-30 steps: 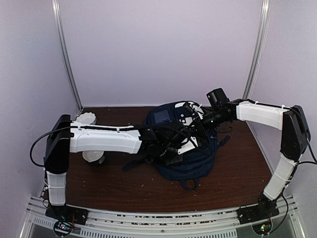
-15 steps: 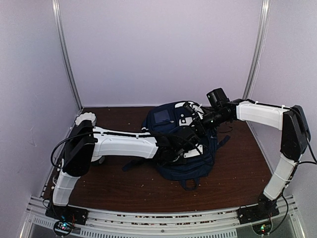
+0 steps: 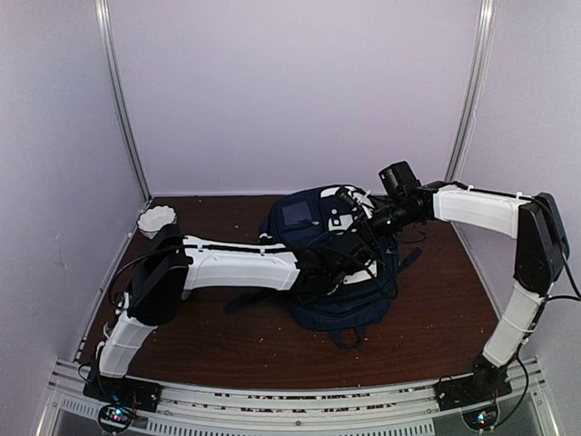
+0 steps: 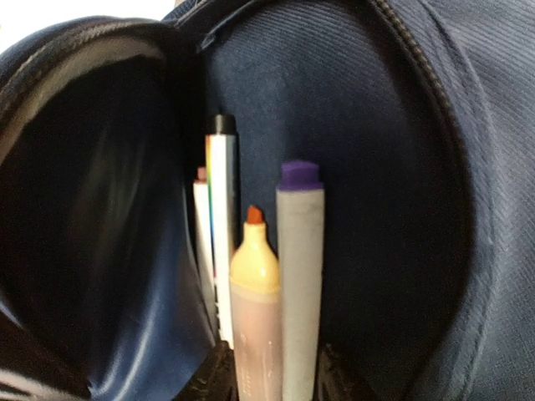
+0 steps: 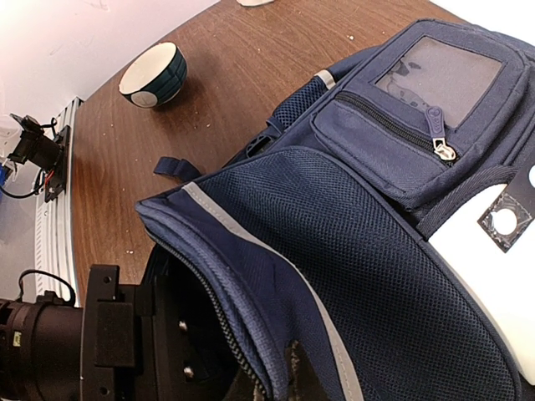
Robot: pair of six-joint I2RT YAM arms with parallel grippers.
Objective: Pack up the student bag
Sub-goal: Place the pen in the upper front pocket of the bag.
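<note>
Navy student bag [image 3: 363, 304], pinched open by the right claw [image 5: 288, 376], was judged part-packed: markers [image 4: 299, 276] were lodged inside; the left claw's [image 4: 272, 380] state could not be told.

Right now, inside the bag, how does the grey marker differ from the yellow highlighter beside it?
The grey marker has a flat purple end; the yellow highlighter narrows to an orange tip. The grey marker reaches higher than the yellow highlighter. Both stand upright, side by side, in the student bag.
</note>
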